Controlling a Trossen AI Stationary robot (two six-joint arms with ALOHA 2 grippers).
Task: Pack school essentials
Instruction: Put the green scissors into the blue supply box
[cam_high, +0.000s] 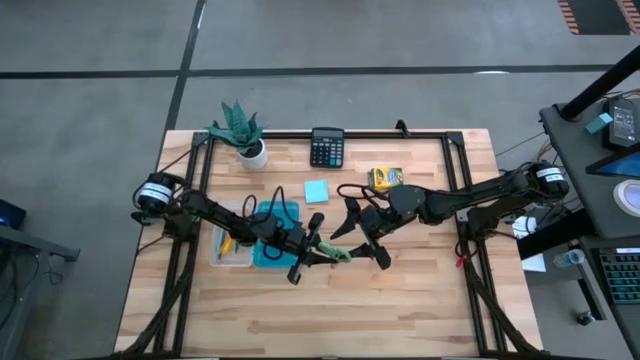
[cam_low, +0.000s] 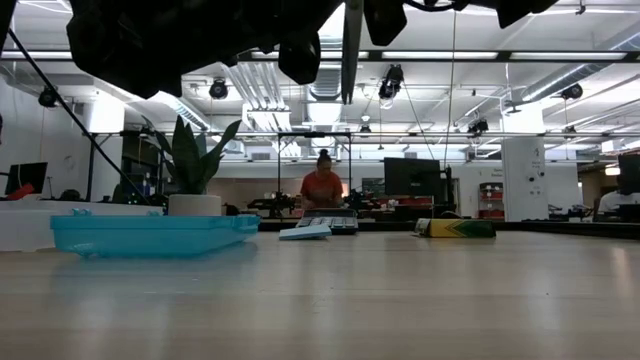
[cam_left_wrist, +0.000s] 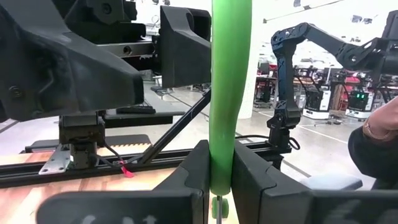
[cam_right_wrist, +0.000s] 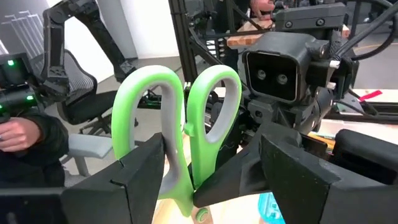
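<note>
- Right, green scissors (cam_right_wrist: 180, 143) up in mid-air over table centre, between both arms.
- Left gripper (cam_left_wrist: 222, 180) clamped on scissors, fingers tight vs the green handle.
- Right gripper (cam_right_wrist: 205, 180) spread wide around the handle loops, not closed.
- Teal-lidded box (cam_high: 262, 240) under left arm; crayon box (cam_high: 385, 178), blue note pad (cam_high: 317, 191) nearby.

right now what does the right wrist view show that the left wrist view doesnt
Only the right wrist view shows both green loop handles of the scissors face on, plus the camera housing of the left arm facing it.

Only the left wrist view shows the scissors edge-on as one green strip, clamped by the left gripper, with a person's sleeve at the picture's edge.

Both show the same green-handled scissors, held between the two arms. The right gripper has its fingers spread either side of the handles, not closed on them.
</note>
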